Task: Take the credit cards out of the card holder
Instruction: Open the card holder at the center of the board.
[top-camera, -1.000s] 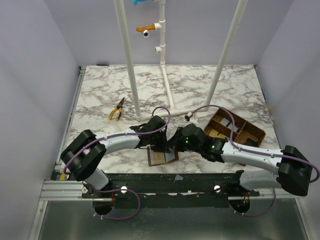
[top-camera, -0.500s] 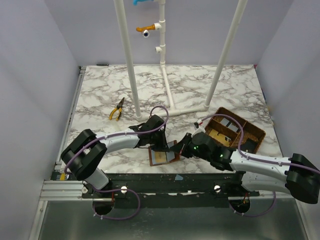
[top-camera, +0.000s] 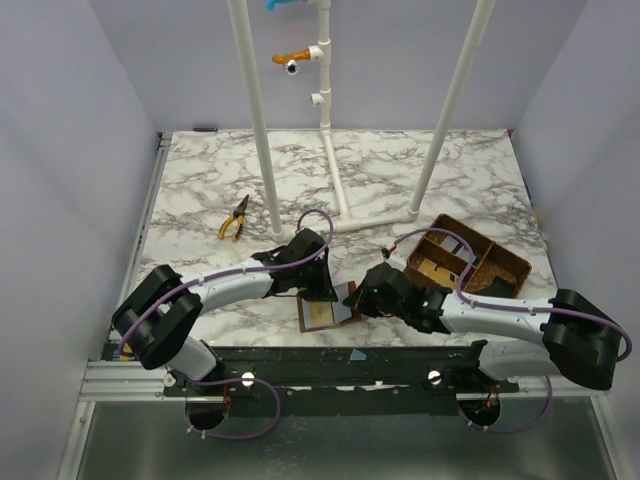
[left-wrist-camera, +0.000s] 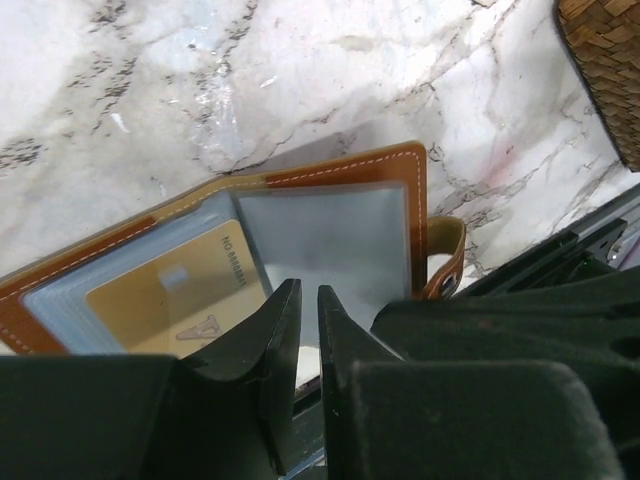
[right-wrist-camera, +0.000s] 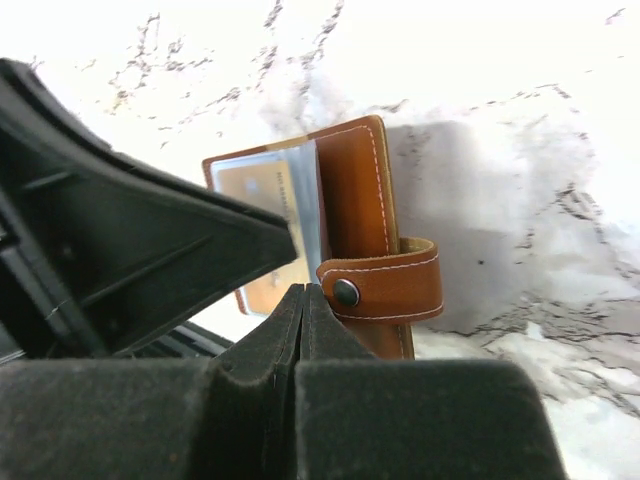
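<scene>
Moved over the preceding second: the right arm, which swung down and slightly rightward until its black two-fingered right end effector (right-wrist-camera: 302, 296) sat at the right edge of the wallet. Its fingers, slightly apart before, were now pressed flat together with nothing seen between them. Left arm and wallet were little changed.

Item 1 — small brown leather bifold card holder (top-camera: 325, 314). It lay open on the white marble-patterned tabletop (top-camera: 200, 180), close to the near edge and between the two arms, with its blue-grey clear pockets upward. Its brown leather snap tab (right-wrist-camera: 390, 285) stuck out on the right side, just beside the right fingertips.

Item 2 — yellowish flat rectangular credit card (left-wrist-camera: 165, 296). It sat inside a clear pocket in the holder's left half. Only this one card could be made out, so the task was judged unfinished.

Item 3 — black left end effector (left-wrist-camera: 308, 300). It hung over the middle of the open holder, fingers nearly together with a thin slit left. Whether a pocket leaf was caught there could not be told.

Governing relation: in the left wrist view the card lay just left of the left fingertips, its long axis running along the holder's length. The left arm was nearer it; the right stood at the tab side.

Also present: brown woven divided basket (top-camera: 468, 262), right of the holder, and yellow-handled pliers (top-camera: 235, 218), well apart at far left.
</scene>
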